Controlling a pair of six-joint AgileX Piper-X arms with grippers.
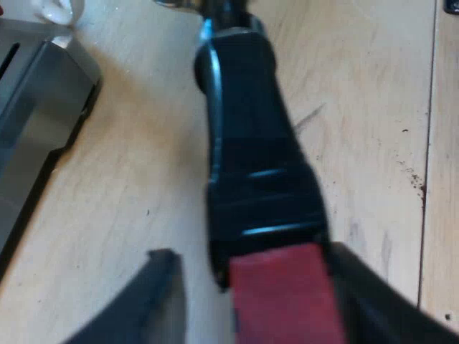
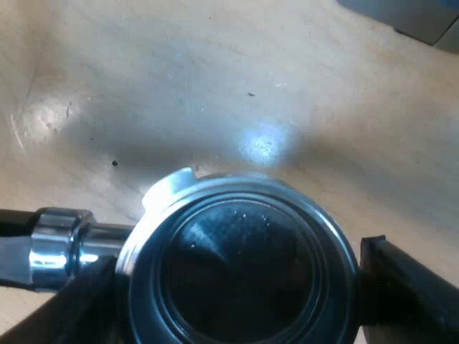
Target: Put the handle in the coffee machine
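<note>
The metal holder's round basket (image 2: 240,265), dark inside, sits between the fingers of my right gripper (image 2: 237,261), which press on its rim from both sides, so the gripper is shut on it. Its chrome neck (image 2: 61,247) runs off toward the handle. A soft shadow on the wooden table under the basket suggests it is held above the surface. The holder's dark handle (image 1: 247,143) ends in red (image 1: 287,297) between the fingers of my left gripper (image 1: 251,261). One finger (image 1: 154,297) stands apart from the handle with wood showing between, so this gripper is open.
A grey metal part of the espresso machine (image 1: 36,107) lies beside the handle's far end, with a clear glass object (image 1: 57,11) beyond it. The wooden table (image 1: 373,107) has a seam (image 1: 429,143) on the handle's other side. A grey edge (image 2: 416,18) shows beyond the basket.
</note>
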